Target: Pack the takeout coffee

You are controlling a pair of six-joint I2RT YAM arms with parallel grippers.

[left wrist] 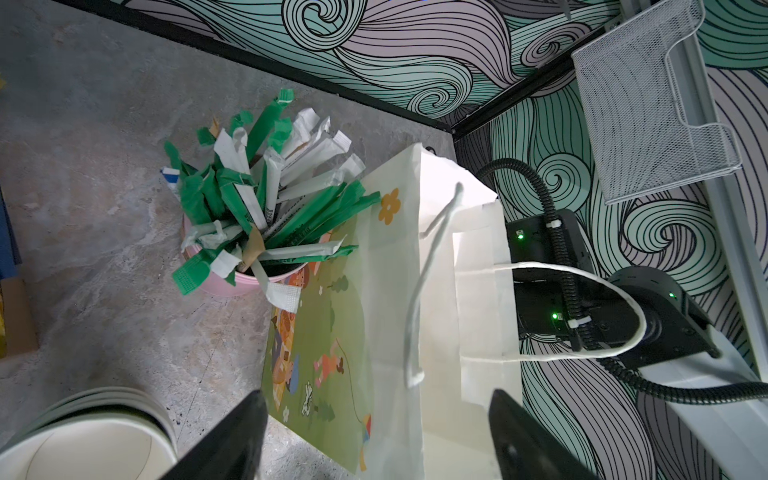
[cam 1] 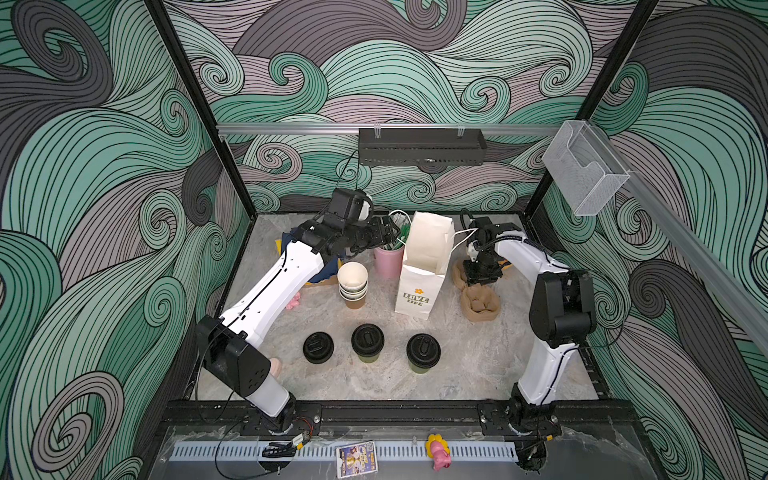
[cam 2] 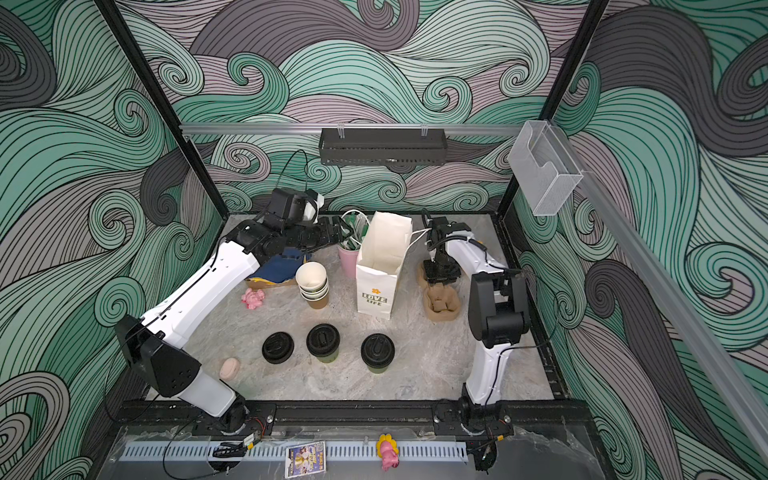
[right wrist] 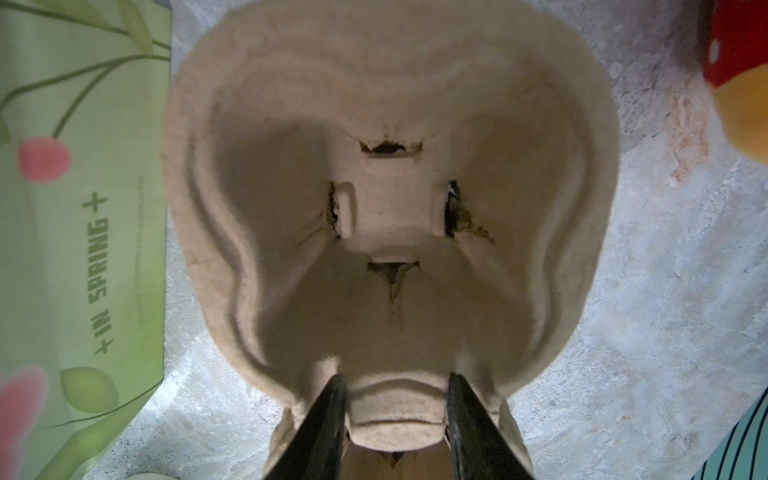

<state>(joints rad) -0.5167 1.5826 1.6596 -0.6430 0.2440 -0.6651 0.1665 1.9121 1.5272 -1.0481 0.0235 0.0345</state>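
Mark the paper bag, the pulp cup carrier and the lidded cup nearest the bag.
paper bag (cam 1: 417, 286): in a top view, printed front.
pulp cup carrier (cam 1: 482, 307): in a top view, near well.
lidded cup (cam 1: 423, 350): in a top view, black lid.

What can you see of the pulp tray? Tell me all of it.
The tray is tan moulded pulp, rough and fibrous: two round wells joined by a narrow neck, both empty. It lies flat on the table, close beside the bag, on its right in both top views. The right wrist view shows one well's floor: a raised square with four torn slits round it. The right gripper stands over the tray, a finger on each side of the neck; whether they pinch it yet cannot be told.
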